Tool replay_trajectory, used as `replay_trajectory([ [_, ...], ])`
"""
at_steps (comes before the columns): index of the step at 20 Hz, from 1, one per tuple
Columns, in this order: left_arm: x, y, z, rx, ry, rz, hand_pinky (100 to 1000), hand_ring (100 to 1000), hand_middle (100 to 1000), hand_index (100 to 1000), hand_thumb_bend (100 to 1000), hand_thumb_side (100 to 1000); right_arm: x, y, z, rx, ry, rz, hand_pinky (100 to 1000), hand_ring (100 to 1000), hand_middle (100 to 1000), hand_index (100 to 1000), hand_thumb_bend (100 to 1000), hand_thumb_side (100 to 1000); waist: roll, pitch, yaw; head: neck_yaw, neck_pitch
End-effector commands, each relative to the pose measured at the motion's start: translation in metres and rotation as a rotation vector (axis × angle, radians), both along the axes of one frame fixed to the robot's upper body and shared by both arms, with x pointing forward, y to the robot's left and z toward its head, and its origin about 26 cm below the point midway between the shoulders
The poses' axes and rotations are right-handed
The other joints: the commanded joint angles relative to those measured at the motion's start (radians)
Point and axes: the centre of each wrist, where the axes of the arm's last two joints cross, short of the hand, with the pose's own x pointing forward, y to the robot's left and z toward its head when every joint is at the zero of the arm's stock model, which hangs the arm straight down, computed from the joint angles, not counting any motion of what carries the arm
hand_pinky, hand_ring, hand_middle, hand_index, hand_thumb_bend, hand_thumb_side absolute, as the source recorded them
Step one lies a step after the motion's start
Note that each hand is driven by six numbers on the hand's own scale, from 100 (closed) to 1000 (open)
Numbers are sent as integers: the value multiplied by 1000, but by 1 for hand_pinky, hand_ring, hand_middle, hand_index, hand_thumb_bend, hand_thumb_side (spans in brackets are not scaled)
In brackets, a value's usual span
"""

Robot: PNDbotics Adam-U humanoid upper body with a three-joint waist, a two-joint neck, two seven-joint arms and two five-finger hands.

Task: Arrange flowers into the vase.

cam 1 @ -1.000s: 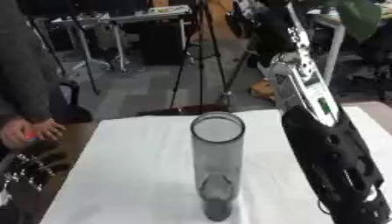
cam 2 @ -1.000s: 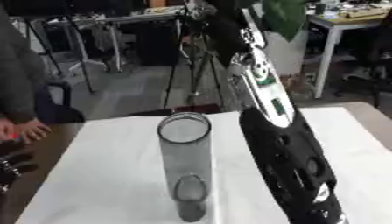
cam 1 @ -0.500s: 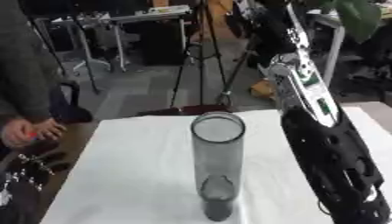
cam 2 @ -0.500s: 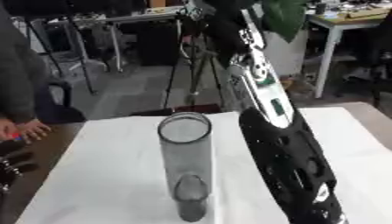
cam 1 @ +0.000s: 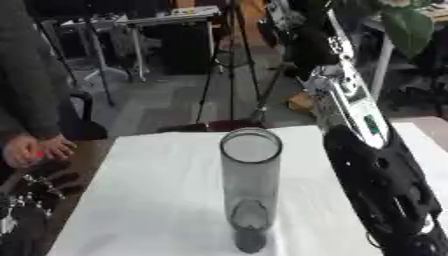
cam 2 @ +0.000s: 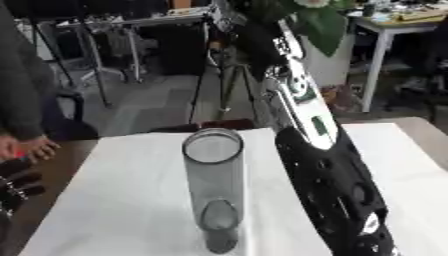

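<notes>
A tall clear glass vase (cam 1: 251,185) stands upright in the middle of the white-covered table (cam 1: 149,200), with nothing showing inside it. My right arm (cam 1: 376,170) rises from the lower right, just right of the vase, to well above its rim. My right hand (cam 1: 308,45) is a dark shape against the dark background at the top. Green leaves (cam 2: 324,25) and a pale bloom (cam 2: 317,2) hang beside it at the top edge; the grip on them is hidden. My left hand (cam 2: 17,182) is held up at the lower left edge, fingers relaxed.
A person stands at the left edge, a hand (cam 1: 31,150) with something red by the table's left side. Behind the table are a tripod (cam 1: 232,75), tables and chairs on a grey floor. White cloth lies bare to the vase's left.
</notes>
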Motion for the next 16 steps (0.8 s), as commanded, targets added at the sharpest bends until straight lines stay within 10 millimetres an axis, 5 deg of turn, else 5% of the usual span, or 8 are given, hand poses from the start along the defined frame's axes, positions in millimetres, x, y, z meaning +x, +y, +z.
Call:
replay_trajectory([
  [1, 2, 1, 7, 0, -27, 3, 687, 716, 726, 790, 1000, 865, 1, 0, 4, -35, -21, -6, 100, 100, 100, 115, 219, 151, 4, 6, -2, 5, 9],
  [16, 1, 2, 6, -3, -23, 11, 688, 714, 724, 787, 1000, 866, 12, -3, -20, -86, 42, -20, 100, 100, 100, 114, 228, 160, 8, 11, -5, 11, 13],
])
